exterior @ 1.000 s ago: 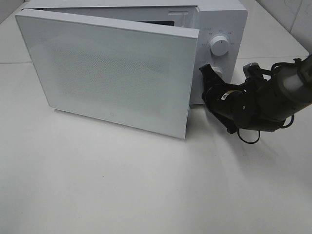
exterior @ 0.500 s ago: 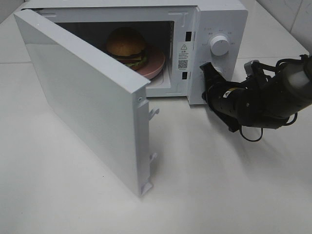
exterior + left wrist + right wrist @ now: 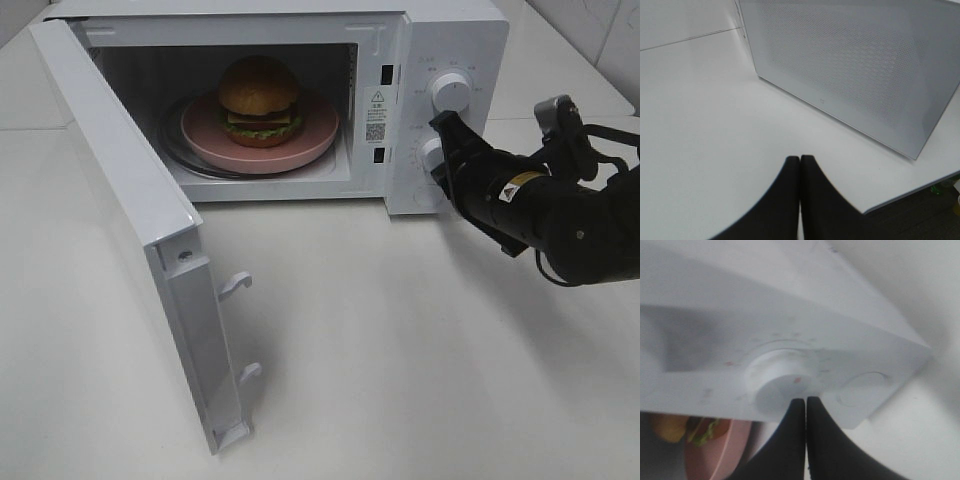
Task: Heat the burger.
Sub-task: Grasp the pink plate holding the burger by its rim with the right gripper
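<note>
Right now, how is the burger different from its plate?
The burger is tall and domed; the plate is flat and wide. The burger is brown with green and yellow layers; the plate is plain pink. The burger sits on top, the plate underneath. Both are round, inside the open microwave.

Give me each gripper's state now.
Left gripper: closed, holding nothing.
Right gripper: closed, holding nothing, tips at a microwave knob.

This looks like a robot lab bench dressed as a kitchen corner. A white microwave [image 3: 455, 40] sits on a wide white table [image 3: 400, 350] with a burger [image 3: 258, 100] on a plate [image 3: 312, 135] inside. A black, cabled robot arm [image 3: 545, 205] reaches in beside it. Pale wall tiles [image 3: 610, 40] stand behind, and dark floor [image 3: 920, 210] lies past the table edge.
</note>
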Controlling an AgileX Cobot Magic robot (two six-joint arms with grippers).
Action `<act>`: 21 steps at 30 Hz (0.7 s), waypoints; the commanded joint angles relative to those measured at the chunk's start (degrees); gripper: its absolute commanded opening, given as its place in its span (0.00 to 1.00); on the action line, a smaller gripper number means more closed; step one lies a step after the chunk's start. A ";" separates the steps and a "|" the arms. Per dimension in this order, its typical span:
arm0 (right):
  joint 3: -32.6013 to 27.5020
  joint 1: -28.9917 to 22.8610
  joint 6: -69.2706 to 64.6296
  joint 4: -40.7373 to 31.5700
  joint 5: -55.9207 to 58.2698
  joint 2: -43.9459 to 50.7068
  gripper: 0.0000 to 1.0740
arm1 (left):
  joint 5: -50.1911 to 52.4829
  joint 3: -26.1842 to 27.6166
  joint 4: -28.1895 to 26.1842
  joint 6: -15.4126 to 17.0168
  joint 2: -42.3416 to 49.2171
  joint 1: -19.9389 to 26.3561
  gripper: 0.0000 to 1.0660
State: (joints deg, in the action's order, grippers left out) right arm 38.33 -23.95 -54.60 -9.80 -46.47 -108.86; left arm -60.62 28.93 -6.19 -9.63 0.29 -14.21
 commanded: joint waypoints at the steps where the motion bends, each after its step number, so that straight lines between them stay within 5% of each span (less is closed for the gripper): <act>1: -0.80 -0.17 1.15 4.70 -2.81 2.23 0.01 | 0.86 -0.11 0.00 0.29 1.20 0.17 0.00; 11: -2.41 -0.17 10.83 15.30 -4.30 2.41 0.03 | 0.86 -0.11 0.00 0.29 1.20 0.17 0.00; 21: -2.41 -0.17 44.52 20.91 -4.13 2.41 0.05 | 0.86 -0.11 0.00 0.29 1.20 0.17 0.00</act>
State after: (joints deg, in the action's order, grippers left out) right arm 35.92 -24.12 -17.93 10.08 -49.96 -107.09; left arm -60.62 28.93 -6.19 -9.63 0.29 -14.21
